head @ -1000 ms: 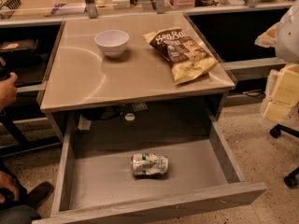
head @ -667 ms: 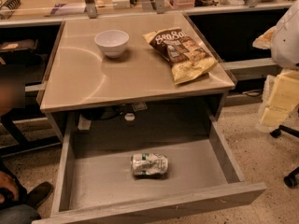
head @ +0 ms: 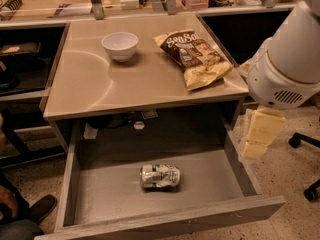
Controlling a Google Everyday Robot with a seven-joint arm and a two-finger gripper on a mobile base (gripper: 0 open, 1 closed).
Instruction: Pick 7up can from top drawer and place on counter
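Observation:
The 7up can (head: 160, 176) lies on its side on the floor of the open top drawer (head: 100, 189), near the middle and slightly toward the front. It is silver with green and white markings. The beige counter (head: 145, 79) sits directly above the drawer's back half. My gripper (head: 260, 134), pale yellow, hangs from the white arm (head: 290, 59) at the right. It is outside the drawer's right wall, above and to the right of the can, and holds nothing.
A white bowl (head: 120, 45) and a chip bag (head: 196, 56) sit on the counter. Dark side shelves (head: 25, 59) flank it on the left. An office chair base (head: 307, 144) stands on the floor at the right. A person's shoe (head: 40, 206) is at the lower left.
My arm and gripper have moved left and down, closer to the drawer's right side. The can has not moved.

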